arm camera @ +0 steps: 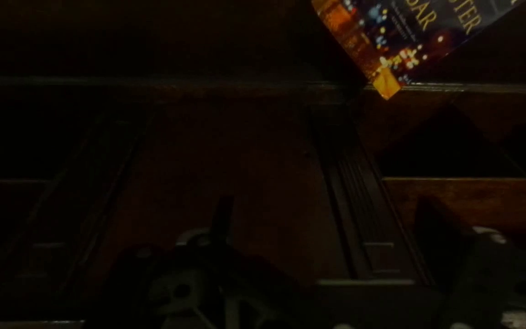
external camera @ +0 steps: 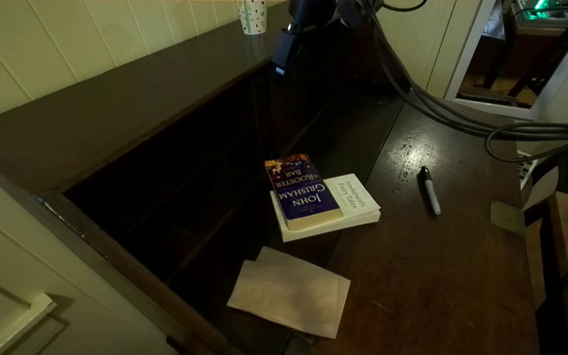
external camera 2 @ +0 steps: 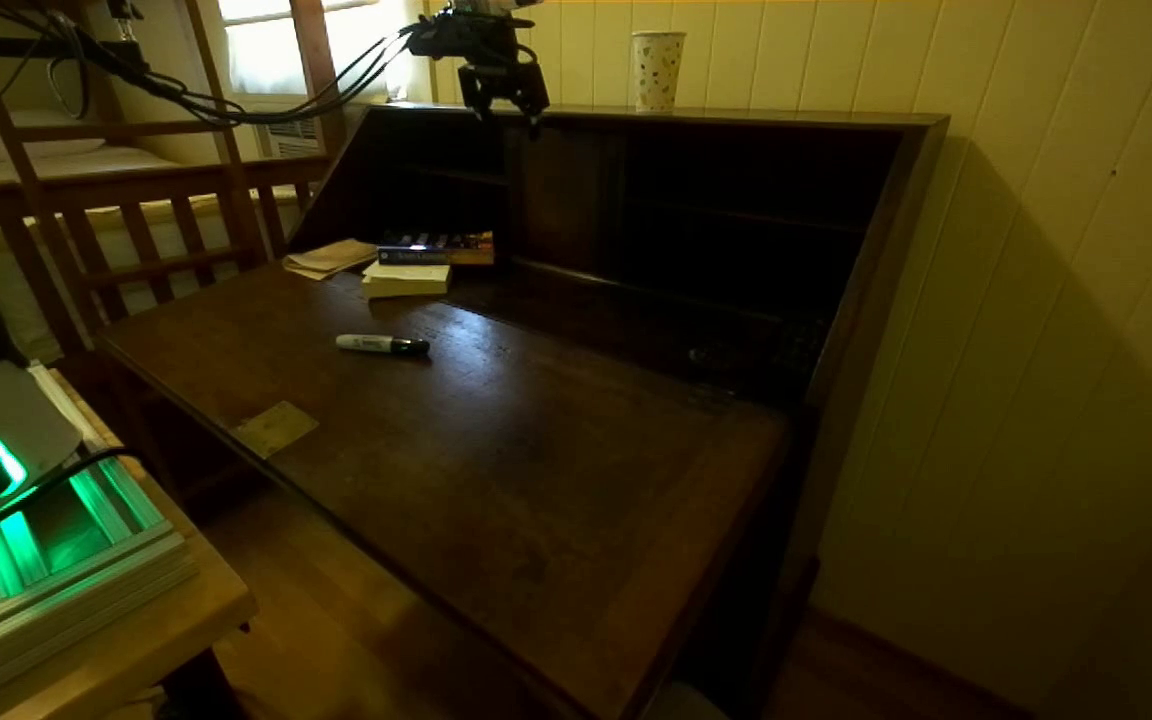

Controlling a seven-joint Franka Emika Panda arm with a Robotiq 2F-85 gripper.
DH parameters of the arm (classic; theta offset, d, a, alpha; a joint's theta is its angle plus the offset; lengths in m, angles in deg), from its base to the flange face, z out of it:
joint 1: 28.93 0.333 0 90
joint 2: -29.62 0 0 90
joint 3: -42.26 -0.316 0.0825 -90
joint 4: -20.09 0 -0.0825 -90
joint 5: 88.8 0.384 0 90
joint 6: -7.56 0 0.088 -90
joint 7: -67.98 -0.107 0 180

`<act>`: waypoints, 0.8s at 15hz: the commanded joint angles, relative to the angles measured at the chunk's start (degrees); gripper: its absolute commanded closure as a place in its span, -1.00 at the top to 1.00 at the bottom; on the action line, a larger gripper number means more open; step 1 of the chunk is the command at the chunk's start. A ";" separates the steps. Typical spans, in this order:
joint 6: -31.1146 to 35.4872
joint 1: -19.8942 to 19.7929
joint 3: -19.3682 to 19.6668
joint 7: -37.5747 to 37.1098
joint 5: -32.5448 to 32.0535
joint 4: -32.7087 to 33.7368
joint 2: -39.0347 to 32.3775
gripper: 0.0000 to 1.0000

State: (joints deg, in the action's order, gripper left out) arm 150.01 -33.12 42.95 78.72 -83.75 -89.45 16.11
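My gripper (arm camera: 327, 210) is open, its two dark fingers wide apart with nothing between them in the wrist view. In both exterior views the gripper (external camera: 280, 69) (external camera 2: 508, 115) hangs in the air near the front edge of the desk's top shelf (external camera 2: 786, 118). It is nearest to that shelf and the dark middle panel (arm camera: 226, 160) below. A white paper cup (external camera: 253, 18) (external camera 2: 656, 72) with coloured spots stands upright on the shelf, beside and apart from the gripper. A dark John Grisham paperback (external camera: 303, 192) (arm camera: 395, 36) lies on a white book (external camera: 355, 197).
A marker (external camera: 431, 190) (external camera 2: 381, 345) with a black cap lies on the wooden desk top (external camera 2: 536, 480). Brown paper sheets (external camera: 289, 291) (external camera 2: 329, 257) lie by the books. Dark cubbyholes (external camera 2: 746, 180) line the desk's back. Cables (external camera: 461, 125) hang from the arm.
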 commanded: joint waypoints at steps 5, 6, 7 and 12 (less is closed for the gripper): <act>-7.37 1.73 1.04 -8.93 -6.76 -5.08 8.28 1.00; -7.39 1.63 0.94 -8.77 -6.44 -5.79 9.18 1.00; -7.03 1.61 0.92 -9.05 -6.44 -6.78 10.21 1.00; -5.07 1.62 0.79 -10.64 -7.51 -11.83 14.62 1.00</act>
State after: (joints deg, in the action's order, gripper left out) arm 143.59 -32.14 43.33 70.55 -89.31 -96.38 26.43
